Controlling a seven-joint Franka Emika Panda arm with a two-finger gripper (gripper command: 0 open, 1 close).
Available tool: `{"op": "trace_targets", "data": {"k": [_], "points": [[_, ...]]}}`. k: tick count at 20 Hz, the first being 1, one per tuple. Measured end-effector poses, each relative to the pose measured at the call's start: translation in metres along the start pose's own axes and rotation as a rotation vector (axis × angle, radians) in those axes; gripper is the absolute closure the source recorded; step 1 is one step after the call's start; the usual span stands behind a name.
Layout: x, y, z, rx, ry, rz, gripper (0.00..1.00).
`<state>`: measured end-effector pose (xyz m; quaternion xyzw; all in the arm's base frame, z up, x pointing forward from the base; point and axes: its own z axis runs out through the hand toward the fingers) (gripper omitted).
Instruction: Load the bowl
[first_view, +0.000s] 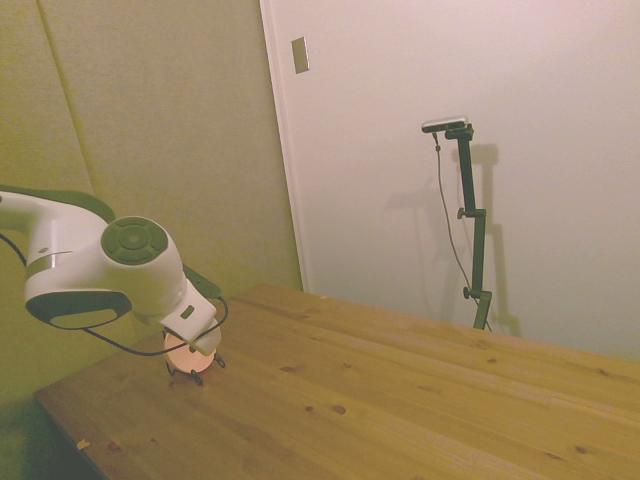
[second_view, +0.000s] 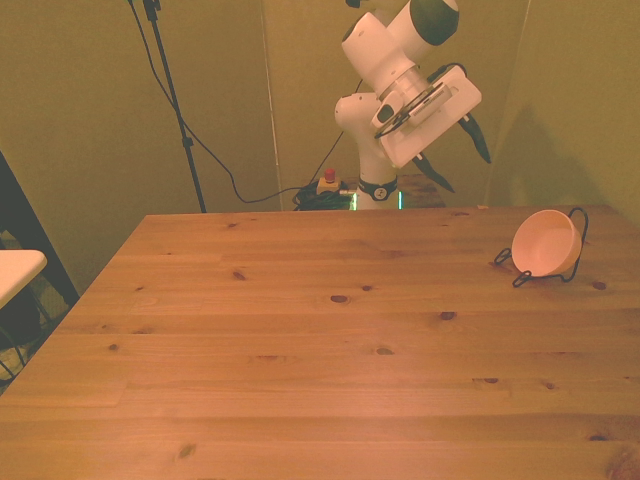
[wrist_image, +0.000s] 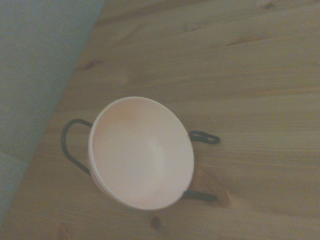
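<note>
Leaning on edge in a black wire rack (second_view: 572, 268), the smooth, shallow peach-pink bowl (second_view: 546, 243) sat near the bench (second_view: 300, 350) corner at the front view's right; the gripper (second_view: 459, 153) hung above, fingers spread wide, empty.

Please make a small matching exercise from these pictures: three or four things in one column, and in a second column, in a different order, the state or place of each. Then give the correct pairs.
Column one:
1. small round peach-pink bowl
2. black wire rack
3. white arm's two-finger gripper
4. wooden table

Column two:
A. raised in the air, holding nothing
B. stands on the table near the front view's right edge
C. tilted on its side, leaning in the rack
D. carries the rack and the bowl

Pairs: 1-C, 2-B, 3-A, 4-D
</note>
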<state>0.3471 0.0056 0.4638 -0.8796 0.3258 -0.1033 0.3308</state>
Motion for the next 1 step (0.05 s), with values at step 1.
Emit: {"op": "trace_targets", "data": {"k": [1], "points": [[-0.0059,0.0001,-0.0048,-0.022,0.018,0.006,0.00]]}}
